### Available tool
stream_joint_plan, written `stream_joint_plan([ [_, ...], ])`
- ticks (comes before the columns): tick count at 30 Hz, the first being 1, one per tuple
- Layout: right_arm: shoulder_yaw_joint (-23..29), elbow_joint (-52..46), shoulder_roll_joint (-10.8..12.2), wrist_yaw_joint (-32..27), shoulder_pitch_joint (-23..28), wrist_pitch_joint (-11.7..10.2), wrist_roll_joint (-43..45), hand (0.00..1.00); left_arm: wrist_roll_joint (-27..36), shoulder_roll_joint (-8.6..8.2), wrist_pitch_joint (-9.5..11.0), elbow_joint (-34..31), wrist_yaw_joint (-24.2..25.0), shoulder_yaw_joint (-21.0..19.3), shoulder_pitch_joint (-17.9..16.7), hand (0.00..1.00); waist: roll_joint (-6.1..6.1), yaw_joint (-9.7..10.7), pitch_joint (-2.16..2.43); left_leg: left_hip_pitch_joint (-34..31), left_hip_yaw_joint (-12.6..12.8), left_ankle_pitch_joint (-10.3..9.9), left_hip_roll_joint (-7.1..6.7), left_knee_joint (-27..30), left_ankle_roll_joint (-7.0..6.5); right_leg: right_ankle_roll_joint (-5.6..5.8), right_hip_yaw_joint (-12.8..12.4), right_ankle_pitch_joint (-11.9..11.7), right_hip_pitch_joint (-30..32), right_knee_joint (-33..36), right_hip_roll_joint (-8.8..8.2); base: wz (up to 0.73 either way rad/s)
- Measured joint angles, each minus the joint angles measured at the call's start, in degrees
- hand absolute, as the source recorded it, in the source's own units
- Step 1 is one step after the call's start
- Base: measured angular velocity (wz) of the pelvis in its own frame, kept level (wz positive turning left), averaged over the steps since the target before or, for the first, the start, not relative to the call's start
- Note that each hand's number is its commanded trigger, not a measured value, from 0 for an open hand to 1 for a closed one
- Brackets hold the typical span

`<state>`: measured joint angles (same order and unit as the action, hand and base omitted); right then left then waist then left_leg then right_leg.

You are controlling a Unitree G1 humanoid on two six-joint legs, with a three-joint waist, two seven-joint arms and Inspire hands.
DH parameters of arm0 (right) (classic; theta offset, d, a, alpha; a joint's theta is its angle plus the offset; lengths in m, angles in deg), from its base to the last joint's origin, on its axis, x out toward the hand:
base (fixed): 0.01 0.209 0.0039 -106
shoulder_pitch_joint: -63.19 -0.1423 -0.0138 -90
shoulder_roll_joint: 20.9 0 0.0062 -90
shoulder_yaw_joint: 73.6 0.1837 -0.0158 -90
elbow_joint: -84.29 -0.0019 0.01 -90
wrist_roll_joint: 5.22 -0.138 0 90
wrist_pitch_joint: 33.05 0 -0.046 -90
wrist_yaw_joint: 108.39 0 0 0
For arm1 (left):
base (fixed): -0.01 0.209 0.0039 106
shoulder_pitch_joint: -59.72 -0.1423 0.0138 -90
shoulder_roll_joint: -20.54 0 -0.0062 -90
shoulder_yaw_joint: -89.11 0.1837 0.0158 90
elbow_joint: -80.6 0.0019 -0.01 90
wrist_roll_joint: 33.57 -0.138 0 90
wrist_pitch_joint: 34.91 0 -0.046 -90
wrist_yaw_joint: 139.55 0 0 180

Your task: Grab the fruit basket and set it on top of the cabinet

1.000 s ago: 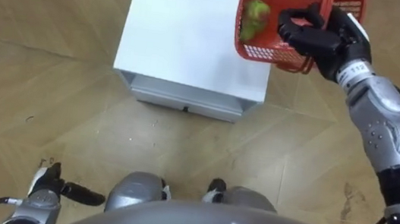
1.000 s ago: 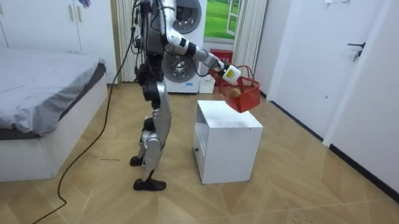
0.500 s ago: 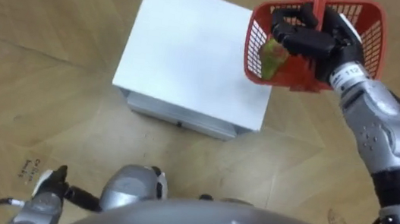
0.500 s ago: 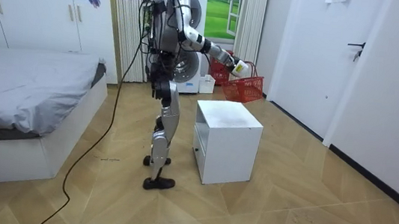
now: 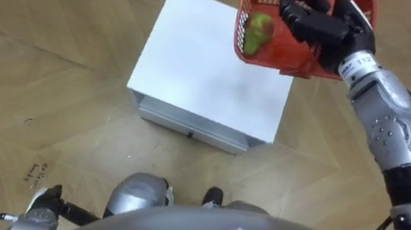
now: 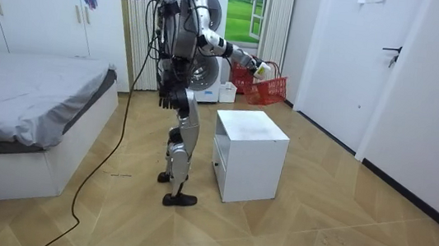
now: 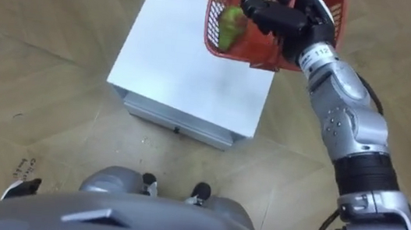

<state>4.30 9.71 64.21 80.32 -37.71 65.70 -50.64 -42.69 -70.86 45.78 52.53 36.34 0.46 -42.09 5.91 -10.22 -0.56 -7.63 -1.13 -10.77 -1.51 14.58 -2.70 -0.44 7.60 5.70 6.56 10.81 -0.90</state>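
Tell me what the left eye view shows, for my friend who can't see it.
The robot's right hand grips a red basket with a green fruit inside, held in the air clear of a white cabinet. The cabinet stands on a wooden floor, a drawer in its front.

This is a home bedroom: a bed (image 6: pixel 24 92) with grey bedding, white wardrobes (image 6: pixel 34 3) and herringbone wood floor (image 6: pixel 315 233). A washing machine (image 6: pixel 217 3) stands behind the right hand (image 6: pixel 253 61), a low white table (image 6: pixel 253 156) near it, and a white door (image 6: pixel 394 85) well beyond.
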Motion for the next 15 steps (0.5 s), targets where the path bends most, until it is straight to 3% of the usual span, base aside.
stream_joint_plan([
  [4,-0.3,2.5,0.7,0.0,-1.1,0.0,-2.1,1.0,-0.1,-0.11,0.0,-0.2,0.2,0.0,-0.1,0.0,-0.2,-1.5,-0.14,-0.8,-0.8,0.0,-0.01,0.9,-0.01,0.0,1.6,0.0,0.3,0.1,-0.21,0.16],
  [8,-0.3,7.7,2.5,-0.6,-3.6,0.0,-2.0,1.0,-0.7,-0.24,-0.1,-0.2,0.9,-0.1,-0.3,0.0,-0.96,-2.9,-0.64,-1.2,-1.6,0.0,-0.16,0.7,0.0,-0.01,3.0,0.1,0.4,0.1,-0.47,0.11],
  [15,-2.6,11.3,4.7,-0.5,-4.1,0.0,-2.2,1.0,-1.8,-0.3,-0.4,-0.1,1.1,-0.1,-0.4,0.0,-1.35,-4.6,-0.58,-3.8,-3.8,0.0,-0.36,2.0,0.0,0.01,7.2,0.2,1.5,0.1,-0.96,0.16],
])
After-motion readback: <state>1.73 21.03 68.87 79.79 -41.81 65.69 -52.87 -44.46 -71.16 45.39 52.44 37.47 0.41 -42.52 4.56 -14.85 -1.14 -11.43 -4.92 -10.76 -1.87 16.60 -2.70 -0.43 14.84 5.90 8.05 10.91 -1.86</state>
